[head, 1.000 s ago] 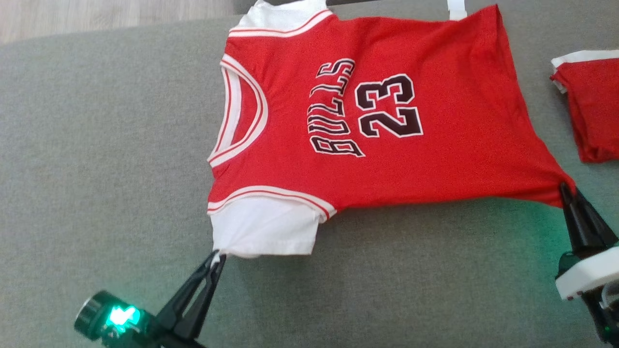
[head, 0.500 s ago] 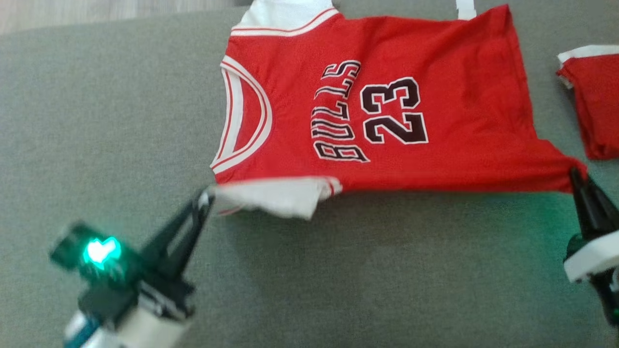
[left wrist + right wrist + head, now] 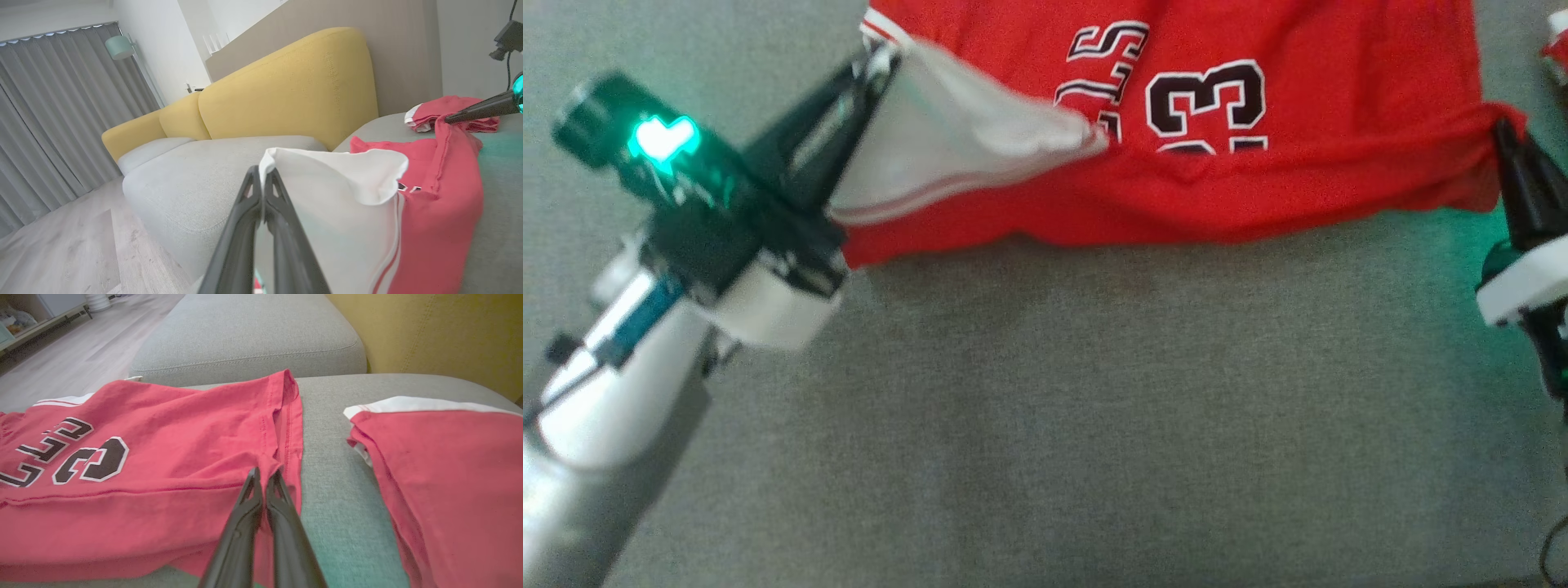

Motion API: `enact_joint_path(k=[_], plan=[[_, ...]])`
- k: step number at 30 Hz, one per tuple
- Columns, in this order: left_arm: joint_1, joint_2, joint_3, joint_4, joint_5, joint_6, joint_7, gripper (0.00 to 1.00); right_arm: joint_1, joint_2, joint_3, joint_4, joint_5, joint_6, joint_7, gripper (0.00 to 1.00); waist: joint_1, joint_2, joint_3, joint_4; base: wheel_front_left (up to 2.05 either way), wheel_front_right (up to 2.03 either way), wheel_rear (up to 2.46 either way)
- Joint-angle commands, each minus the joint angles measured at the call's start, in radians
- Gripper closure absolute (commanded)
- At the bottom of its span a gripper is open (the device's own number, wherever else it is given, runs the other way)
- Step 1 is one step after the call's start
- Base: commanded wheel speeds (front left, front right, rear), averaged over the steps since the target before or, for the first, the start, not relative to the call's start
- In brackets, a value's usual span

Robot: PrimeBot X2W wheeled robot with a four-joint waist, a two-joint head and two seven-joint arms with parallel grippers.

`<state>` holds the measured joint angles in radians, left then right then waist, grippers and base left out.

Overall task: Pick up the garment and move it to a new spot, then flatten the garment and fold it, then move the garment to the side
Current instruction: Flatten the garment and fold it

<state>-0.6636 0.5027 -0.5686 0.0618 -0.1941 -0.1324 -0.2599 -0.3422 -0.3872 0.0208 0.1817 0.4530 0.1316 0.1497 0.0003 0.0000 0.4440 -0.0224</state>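
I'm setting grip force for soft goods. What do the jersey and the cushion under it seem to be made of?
The jersey: thin, matte red knit cloth, possibly synthetic; it drapes and bunches into soft folds at its pinched corner. The cushion: grey woven upholstery, matte; a fine speckled weave shows.

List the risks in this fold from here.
1. The left tool pinches only the white panel's corner of the jersey, so it may slip out mid-fold.
2. The right tool bunches the hem corner, so the fold may land creased.
3. The other red garment lies close beside the jersey, and the hem could drag it.
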Motion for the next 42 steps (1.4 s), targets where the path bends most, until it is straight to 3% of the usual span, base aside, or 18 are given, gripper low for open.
enact_joint_path(k=[1, 8, 9, 10, 11, 12, 20, 26, 34, 35, 36, 37, 42], plan=[[-0.09, 0.038, 0.036, 0.003, -0.003, 0.002, -0.002, 1.0, -0.039, -0.027, 0.017, -0.012, -0.015, -0.001, -0.013, 1.0, -0.0003, 0.0, 0.046, 0.001, 0.0, 0.0, 0.0], [-0.209, 0.022, 0.048, 0.051, 0.043, 0.002, -0.002, 1.0, -0.12, -0.023, 0.031, 0.039, -0.03, -0.001, -0.049, 1.0, -0.0003, 0.0, 0.089, -0.002, 0.0, 0.0, 0.0], [-0.217, 0.016, 0.054, 0.054, 0.049, 0.002, -0.002, 1.0, -0.13, -0.022, 0.032, 0.048, -0.033, -0.001, -0.057, 0.87, -0.0003, 0.0, 0.093, -0.003, 0.0, 0.0, 0.0], [-0.223, 0.011, 0.059, 0.059, 0.057, 0.002, -0.002, 1.0, -0.139, -0.019, 0.029, 0.058, -0.036, -0.001, -0.067, 0.5, -0.0003, 0.0, 0.096, -0.004, 0.0, 0.0, 0.0], [-0.223, 0.003, 0.067, 0.064, 0.06, 0.005, -0.002, 0.65, -0.148, -0.014, 0.026, 0.066, -0.039, -0.001, -0.082, 0.0, -0.0003, 0.0, 0.099, -0.005, 0.0, 0.0, 0.0], [-0.22, -0.006, 0.076, 0.068, 0.059, 0.009, -0.002, 0.0, -0.154, -0.008, 0.026, 0.072, -0.039, -0.001, -0.097, 0.0, -0.0003, 0.0, 0.101, -0.006, 0.0, 0.0, 0.0], [-0.021, -0.082, 0.16, 0.046, 0.031, 0.101, -0.002, 0.0, -0.124, 0.019, 0.032, 0.089, -0.024, -0.001, -0.25, 0.0, -0.0003, 0.0, 0.077, -0.007, 0.0, 0.0, 0.0], [0.173, -0.164, 0.214, 0.109, -0.042, 0.141, -0.002, 0.0, -0.066, 0.037, 0.035, 0.11, -0.005, -0.001, -0.296, 0.0, -0.0003, 0.0, 0.051, -0.013, 0.0, 0.0, 0.0], [0.225, -0.22, 0.207, 0.335, -0.132, 0.108, 0.057, 0.01, -0.056, 0.054, 0.066, 0.152, 0.011, -0.001, -0.301, 0.0, -0.0003, 0.0, 0.042, -0.041, 0.0, 0.0, 0.0], [0.223, -0.221, 0.204, 0.348, -0.134, 0.103, 0.06, 0.4, -0.057, 0.056, 0.07, 0.161, 0.014, -0.001, -0.299, 0.0, -0.0003, 0.0, 0.04, -0.043, 0.0, 0.0, 0.0], [0.224, -0.223, 0.2, 0.358, -0.14, 0.095, 0.065, 0.91, -0.057, 0.056, 0.075, 0.169, 0.017, -0.001, -0.296, 0.0, -0.0003, 0.0, 0.037, -0.043, 0.0, 0.0, 0.0], [0.227, -0.225, 0.195, 0.364, -0.148, 0.084, 0.071, 1.0, -0.058, 0.056, 0.078, 0.177, 0.021, -0.001, -0.294, 0.0, -0.0003, 0.0, 0.033, -0.043, 0.0, 0.0, 0.0], [0.248, -0.226, 0.185, 0.351, -0.161, 0.069, 0.054, 1.0, -0.061, 0.052, 0.094, 0.225, 0.036, -0.001, -0.279, 0.0, -0.0003, 0.0, 0.011, -0.034, 0.0, 0.0, 0.0]])
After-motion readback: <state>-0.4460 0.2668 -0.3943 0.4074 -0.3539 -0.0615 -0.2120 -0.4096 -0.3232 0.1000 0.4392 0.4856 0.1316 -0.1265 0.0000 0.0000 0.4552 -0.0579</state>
